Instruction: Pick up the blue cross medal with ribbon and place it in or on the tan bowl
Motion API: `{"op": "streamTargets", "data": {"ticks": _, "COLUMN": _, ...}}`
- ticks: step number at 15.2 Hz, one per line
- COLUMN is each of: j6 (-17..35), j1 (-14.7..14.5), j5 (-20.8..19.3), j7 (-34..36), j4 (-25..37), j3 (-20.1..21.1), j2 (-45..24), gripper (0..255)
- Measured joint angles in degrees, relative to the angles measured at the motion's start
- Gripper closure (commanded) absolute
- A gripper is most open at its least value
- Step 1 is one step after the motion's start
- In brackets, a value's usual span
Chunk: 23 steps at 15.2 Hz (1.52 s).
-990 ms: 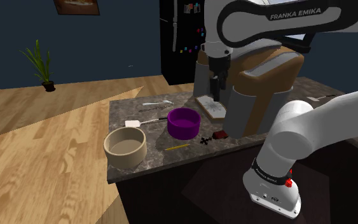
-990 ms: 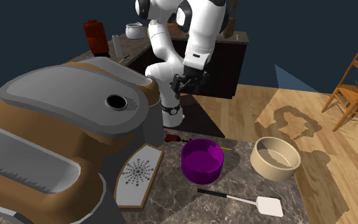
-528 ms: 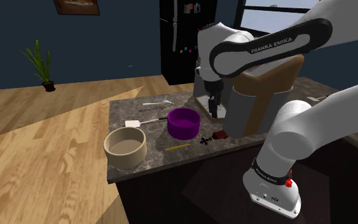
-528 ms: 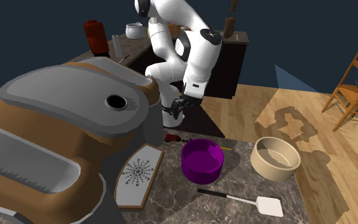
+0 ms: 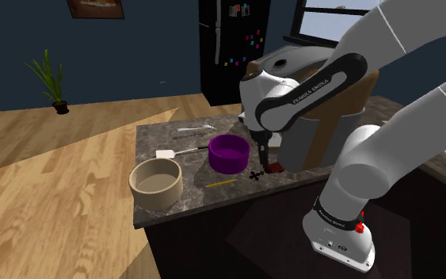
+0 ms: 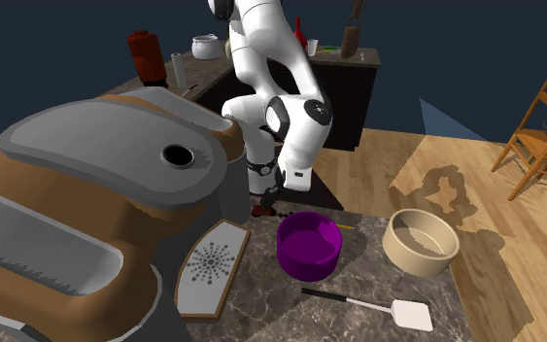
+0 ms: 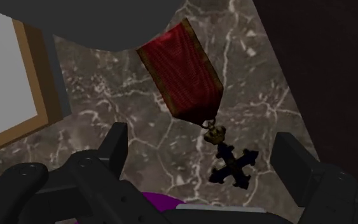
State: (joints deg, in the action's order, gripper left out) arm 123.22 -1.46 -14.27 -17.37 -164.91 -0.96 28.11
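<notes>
- A bulky brown and grey appliance (image 6: 86,214) stands on the counter and takes up the second exterior view's left.
- The dark marbled counter (image 5: 154,135) carries everything else; a wooden floor lies beyond it.
- The white arm (image 5: 308,87) bends down over the counter beside the appliance.
- A tan bowl (image 5: 155,184) sits near the counter's corner, well apart from the gripper.
- A purple bowl (image 5: 229,152) stands between the tan bowl and the gripper.
- A white-bladed spatula (image 5: 165,154) lies near both bowls.
- The gripper (image 7: 203,137) hangs low over the counter with its fingers (image 7: 117,143) spread wide, holding nothing.
- The medal (image 7: 199,102) lies flat on the counter between the purple bowl and the appliance. Its dark red ribbon points away from the gripper. Its dark blue cross sits between the fingers, closer to one, touching neither.
- A thin yellow stick (image 5: 220,183) lies on the counter just beside the purple bowl.
</notes>
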Motion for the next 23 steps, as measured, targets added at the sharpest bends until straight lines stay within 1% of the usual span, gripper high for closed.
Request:
{"op": "streamTargets", "data": {"ticks": 3, "j6": 4.89, "j1": 0.69, "j5": -1.79, "j7": -0.47, "j4": -1.54, "j3": -0.45, "j2": -3.68, "gripper": 0}}
{"op": "streamTargets", "data": {"ticks": 9, "j6": 11.20, "j1": 2.08, "j5": -4.18, "j7": 0.54, "j4": -3.60, "j3": -0.87, "j2": -7.96, "gripper": 0}}
{"op": "streamTargets", "data": {"ticks": 15, "j6": 12.28, "j1": 2.39, "j5": -4.66, "j7": 0.71, "j4": -3.72, "j3": -0.97, "j2": -8.87, "gripper": 0}}
{"op": "streamTargets", "data": {"ticks": 16, "j6": 12.29, "j1": 2.39, "j5": -4.66, "j7": 0.71, "j4": -3.72, "j3": -0.97, "j2": -8.88, "gripper": 255}}
{"op": "streamTargets", "data": {"ticks": 23, "j6": 12.09, "j1": 2.28, "j5": -4.52, "j7": 0.62, "j4": -3.63, "j3": -0.88, "j2": -8.68, "gripper": 255}}
